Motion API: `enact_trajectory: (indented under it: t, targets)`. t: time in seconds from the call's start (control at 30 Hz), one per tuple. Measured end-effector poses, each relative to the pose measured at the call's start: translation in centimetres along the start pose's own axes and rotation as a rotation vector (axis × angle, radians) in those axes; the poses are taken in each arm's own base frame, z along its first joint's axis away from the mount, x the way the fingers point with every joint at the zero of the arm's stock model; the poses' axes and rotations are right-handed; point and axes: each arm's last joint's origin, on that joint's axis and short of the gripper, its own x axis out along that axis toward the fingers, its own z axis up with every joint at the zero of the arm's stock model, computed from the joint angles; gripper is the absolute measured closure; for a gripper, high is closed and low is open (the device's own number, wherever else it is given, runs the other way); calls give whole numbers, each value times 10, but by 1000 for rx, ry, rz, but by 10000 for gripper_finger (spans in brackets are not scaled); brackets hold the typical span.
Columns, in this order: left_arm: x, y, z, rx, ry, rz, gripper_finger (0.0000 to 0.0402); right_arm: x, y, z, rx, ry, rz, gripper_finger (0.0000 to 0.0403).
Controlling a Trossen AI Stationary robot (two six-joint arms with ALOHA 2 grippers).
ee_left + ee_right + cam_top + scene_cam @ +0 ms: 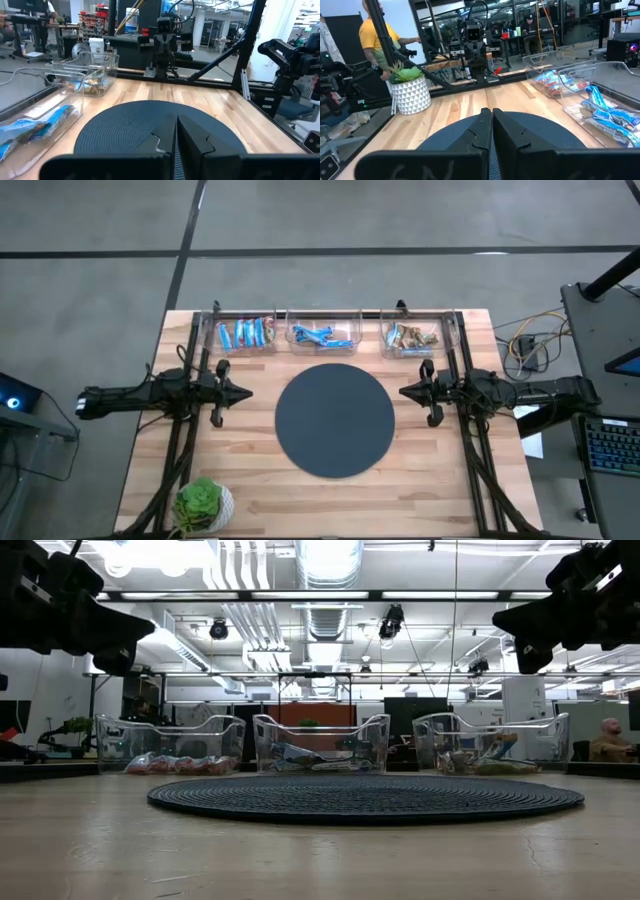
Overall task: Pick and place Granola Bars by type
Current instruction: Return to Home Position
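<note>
— Blue with red and white: those are the Granola Bars [247,335] in the left bin [213,340]. Plain bright blue ones lie in the middle bin [347,330], brown-tan ones in the right bin [448,340]. All 3 bins stand in a row at the far edge of the table [440,480].
— Anything on the dark mat [335,420]?
— No bar that I can see, so I judge the sorting done. The 2 arms reach in from the sides. The left gripper [243,392] hangs just off the mat's left edge and the right gripper [405,391] just off its right edge, both raised well above the wood in the low view.
— Fingers?
— Pressed together on both, holding nothing. Each wrist view shows only a thin seam between them.
— What could spoil it from here?
— Each gripper sits near the front corner of an outer bin. A swing toward the far edge while folding home could clip a thin clear wall, then slide the bin or tip bars out. The 2 blue kinds look alike too, so a spill would mix them easily.
</note>
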Motion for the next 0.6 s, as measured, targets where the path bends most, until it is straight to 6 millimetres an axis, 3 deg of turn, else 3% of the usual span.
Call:
enact_trajectory:
  t: [0.6]
  targets:
    - [1, 0, -1, 5, -26, -1, 401, 0, 0, 0, -45, -1, -5, 394]
